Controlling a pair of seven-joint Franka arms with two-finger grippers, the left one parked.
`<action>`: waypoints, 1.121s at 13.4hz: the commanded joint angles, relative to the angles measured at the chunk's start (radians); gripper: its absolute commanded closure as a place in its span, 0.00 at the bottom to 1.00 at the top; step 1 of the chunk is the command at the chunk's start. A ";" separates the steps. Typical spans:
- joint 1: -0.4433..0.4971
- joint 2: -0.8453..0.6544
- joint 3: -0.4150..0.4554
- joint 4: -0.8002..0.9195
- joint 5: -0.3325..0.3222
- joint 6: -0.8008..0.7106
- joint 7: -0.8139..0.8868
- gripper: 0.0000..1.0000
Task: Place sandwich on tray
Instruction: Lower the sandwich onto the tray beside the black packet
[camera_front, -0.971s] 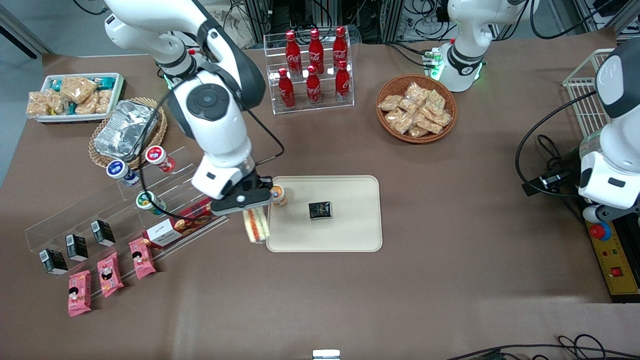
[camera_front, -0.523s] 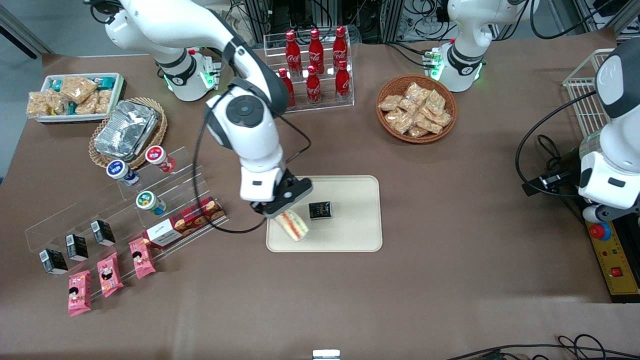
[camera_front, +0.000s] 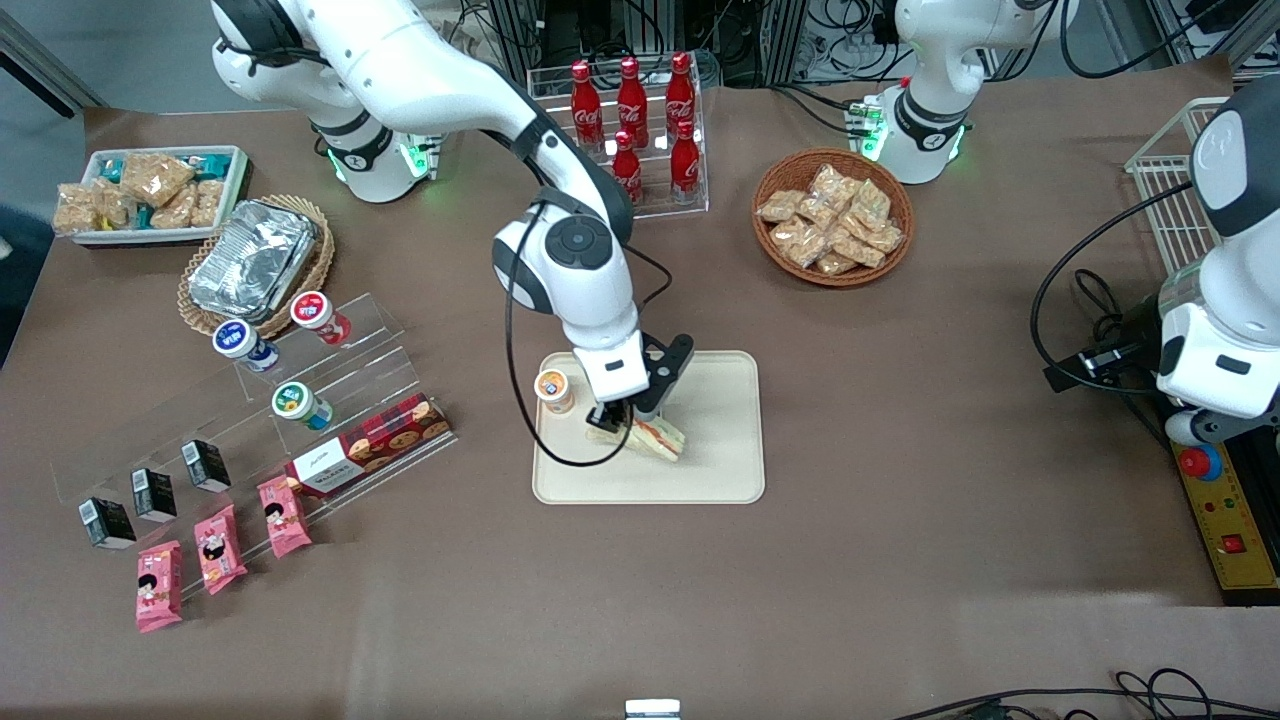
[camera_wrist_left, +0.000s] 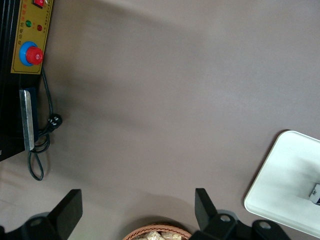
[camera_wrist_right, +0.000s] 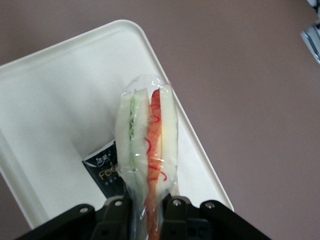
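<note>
Glossy clear film wraps the sandwich (camera_wrist_right: 147, 150) held by the black matt gripper (camera_wrist_right: 145, 210) over a smooth cream plastic tray (camera_front: 715, 470) on the matt brown desk (camera_front: 900, 560) (cloth-like), near crinkled foil container (camera_front: 250, 255) in wicker.

Brown tabletop (camera_front: 900, 560), workshop clutter round its edges.

Matte brown covering, faintly creased, evenly lit, with no hard shadows. Grey floor (camera_front: 40, 130) shows past the corner at the working arm's end. Black cables (camera_front: 850, 40) and metal framing crowd the edge farthest from the front camera. A yellow control box (camera_front: 1230, 520) with a red button and a white wire rack (camera_front: 1160, 170) sit at the parked arm's end.
</note>
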 joint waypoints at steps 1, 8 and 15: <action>0.004 0.079 -0.006 0.053 -0.033 0.082 -0.138 1.00; -0.010 0.131 -0.024 0.053 -0.163 0.153 -0.148 1.00; -0.004 0.186 -0.054 0.053 -0.162 0.205 -0.114 0.89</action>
